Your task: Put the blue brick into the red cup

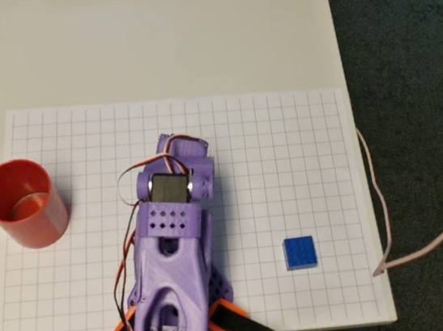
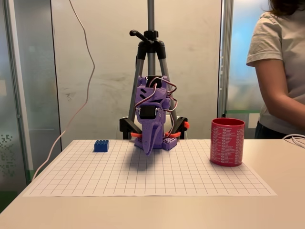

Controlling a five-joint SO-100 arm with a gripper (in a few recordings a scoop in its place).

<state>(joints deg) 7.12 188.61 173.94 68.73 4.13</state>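
Overhead view: my purple arm (image 1: pixel 172 254) sits folded at centre bottom, blue brick (image 1: pixel 299 252) lower right, red cup (image 1: pixel 24 203) far left, well apart.

Fixed view: gripper (image 2: pixel 148 148) points down, empty; it is shut.

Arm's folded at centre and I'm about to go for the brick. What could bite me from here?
1. The small blue studded plastic brick sits near the grid sheet's corner by the table edge; a nudge might push it off.
2. The red plastic cup stands on the opposite side, so the carry is long; a weak grip could drop it.
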